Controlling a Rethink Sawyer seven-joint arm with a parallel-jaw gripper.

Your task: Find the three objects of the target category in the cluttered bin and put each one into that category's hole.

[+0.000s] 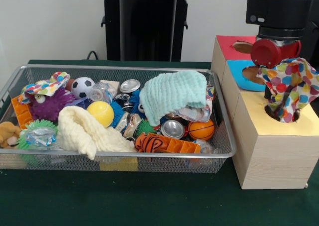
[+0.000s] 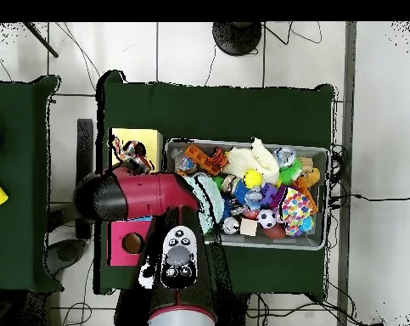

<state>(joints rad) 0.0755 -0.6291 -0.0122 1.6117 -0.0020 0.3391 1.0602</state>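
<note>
My gripper [image 1: 269, 97] hangs over the hole [image 1: 270, 116] of the yellow-topped box [image 1: 304, 124] at the right. It is shut on a polka-dot fabric piece [image 1: 289, 84] that drapes round it, with the lower end dipping into the hole. The overhead view shows this piece [image 2: 127, 154] at the yellow box [image 2: 148, 136]. The wire mesh bin [image 1: 119, 68] stands to the left, full of clutter. A second polka-dot piece [image 1: 47, 85] lies at its back left corner, also seen from overhead [image 2: 296, 204]. A scrap of dotted fabric [image 1: 211, 93] peeks out beside the mint cloth.
The blue-topped box [image 1: 234, 69] and the red-topped box [image 1: 227, 44] stand behind the yellow one. In the bin lie a mint-green waffle cloth [image 1: 172, 91], a cream fluffy cloth [image 1: 87, 129], balls, crushed cans and toys. Dark green cloth covers the table [image 1: 149, 201].
</note>
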